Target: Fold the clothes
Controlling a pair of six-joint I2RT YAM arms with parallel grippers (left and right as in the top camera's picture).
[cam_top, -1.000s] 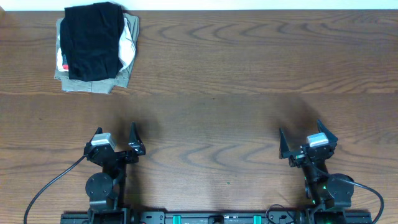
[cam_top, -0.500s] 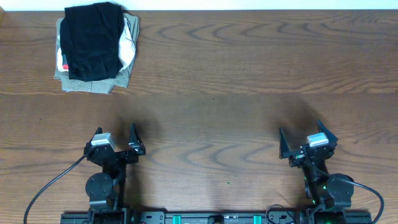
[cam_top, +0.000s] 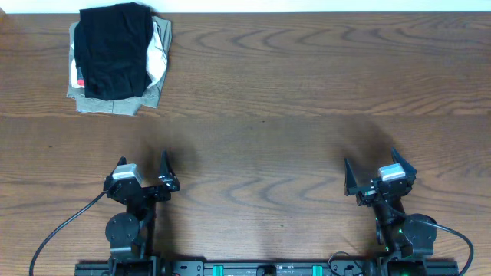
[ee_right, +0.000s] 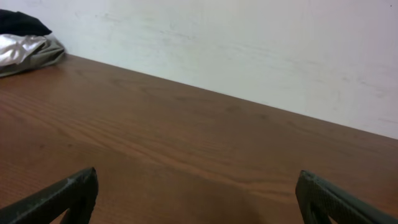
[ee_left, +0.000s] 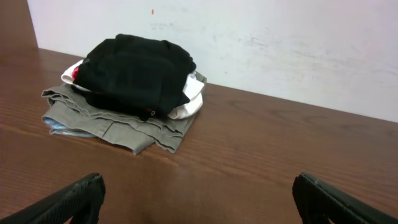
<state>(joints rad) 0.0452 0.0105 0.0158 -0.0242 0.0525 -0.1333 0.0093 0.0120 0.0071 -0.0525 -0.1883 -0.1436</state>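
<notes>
Clothes: lying folded and black, topping the pile at the table's far left corner.
Left gripper: sitting wide open, holding nothing.
Right gripper: sitting wide open, holding nothing.

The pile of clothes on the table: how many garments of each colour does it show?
Black garment: 1
White garment: 1
Olive garment: 1
Total: 3 visible
</notes>
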